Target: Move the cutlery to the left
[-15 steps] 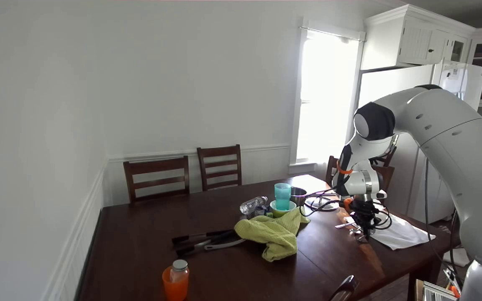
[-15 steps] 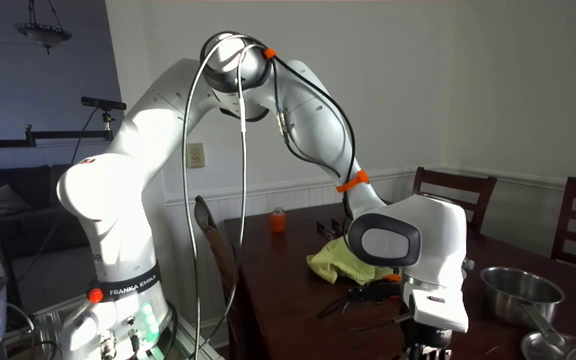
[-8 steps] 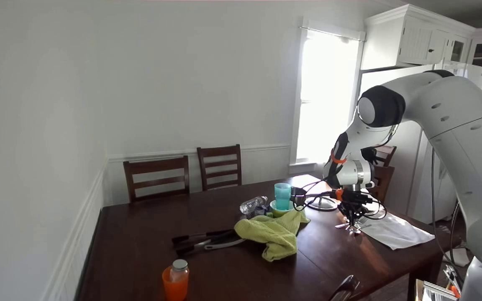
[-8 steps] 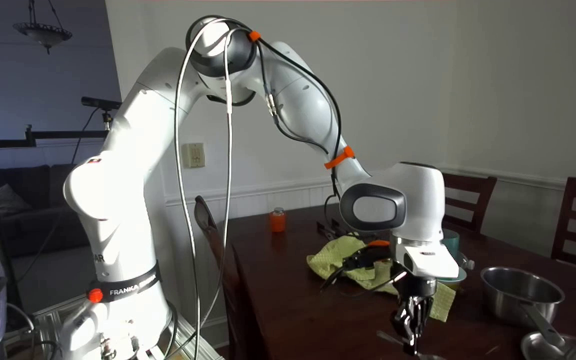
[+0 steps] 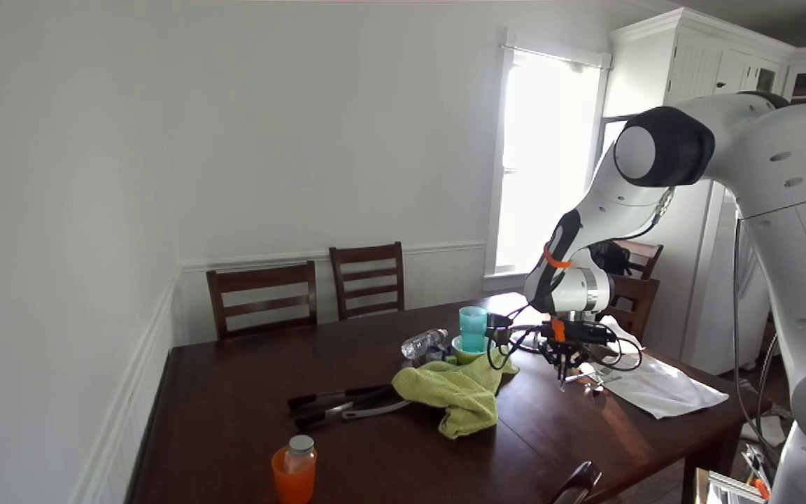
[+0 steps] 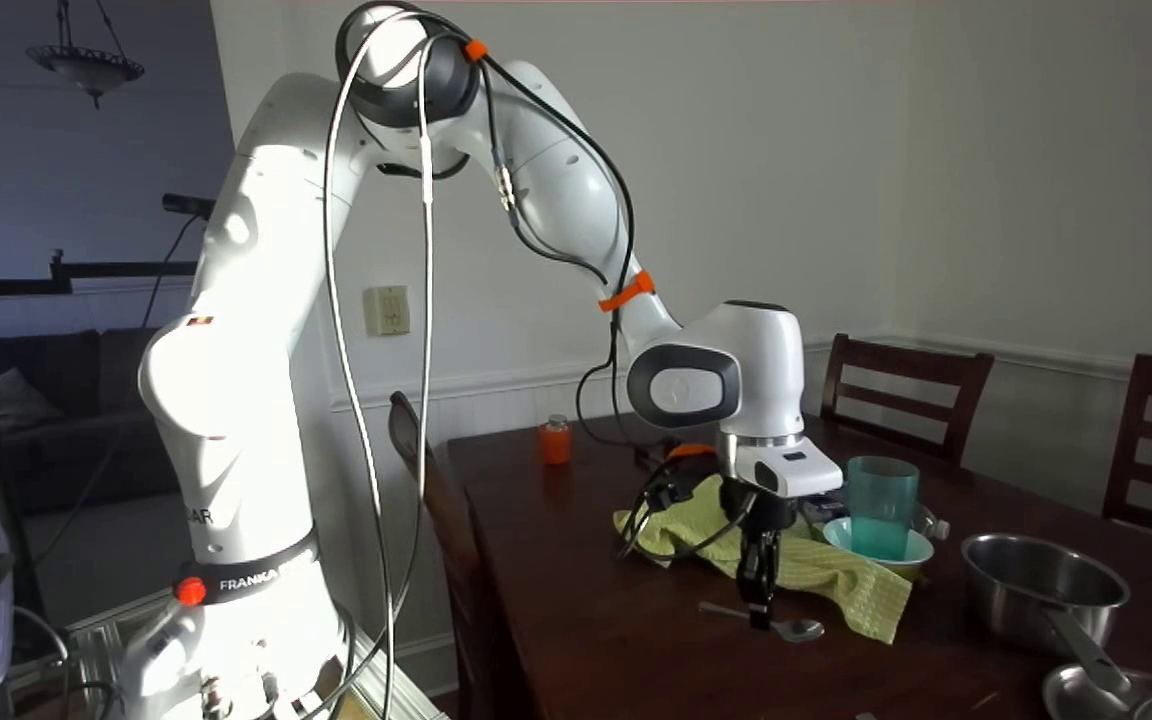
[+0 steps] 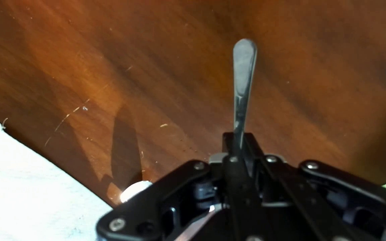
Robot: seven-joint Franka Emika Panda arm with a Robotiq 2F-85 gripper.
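My gripper is shut on a slim silvery spoon. The spoon's handle points forward out of the fingertips in the wrist view. In an exterior view the spoon's bowl shows beside the fingertips of the gripper, with its handle on the far side. It is low over the table but does not touch it. In an exterior view the gripper stands left of the remaining cutlery, which lies by the white cloth. In the wrist view the gripper hides part of what lies below it.
A white cloth lies right of the gripper. A yellow-green cloth lies left of it, with black-handled tools beyond. A teal cup stands in a bowl. A steel pot and an orange cup stand on the table.
The arm has moved left in an exterior view, away from the remaining cutlery and towards the yellow-green cloth. The spoon has come along with the gripper.
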